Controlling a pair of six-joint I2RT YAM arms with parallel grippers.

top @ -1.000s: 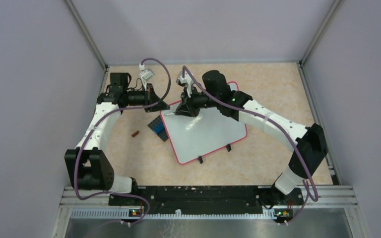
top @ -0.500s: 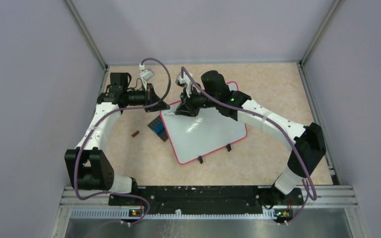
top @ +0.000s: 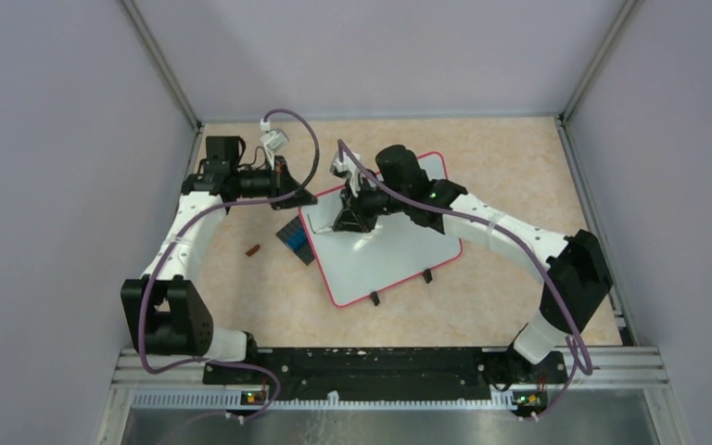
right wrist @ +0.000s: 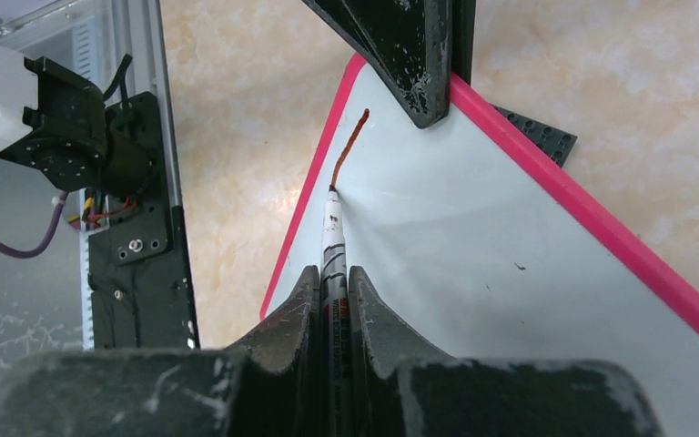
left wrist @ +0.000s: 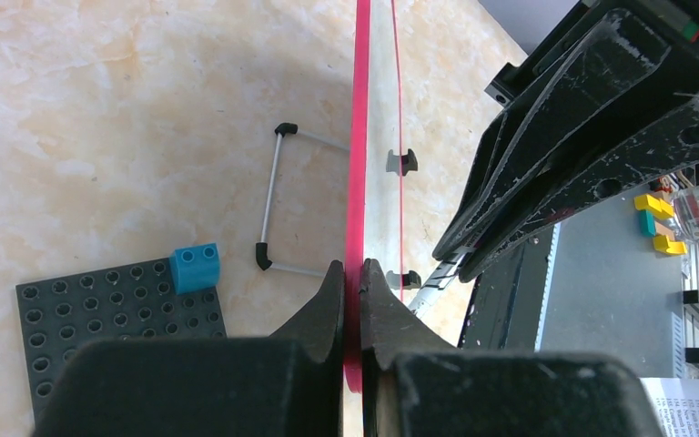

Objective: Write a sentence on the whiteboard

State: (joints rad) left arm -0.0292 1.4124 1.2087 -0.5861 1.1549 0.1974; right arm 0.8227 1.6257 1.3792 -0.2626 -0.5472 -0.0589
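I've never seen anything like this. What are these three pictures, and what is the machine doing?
These are two robot arms bolted to a table. The wide picture looks down from above; the other two come from cameras on each wrist, showing that arm's own black fingers. The left gripper pinches the red edge of the whiteboard. The right gripper holds a marker, its tip on the board at the end of one short red-brown stroke. Beside the board lie a dark studded plate with a blue brick and a small brown piece.
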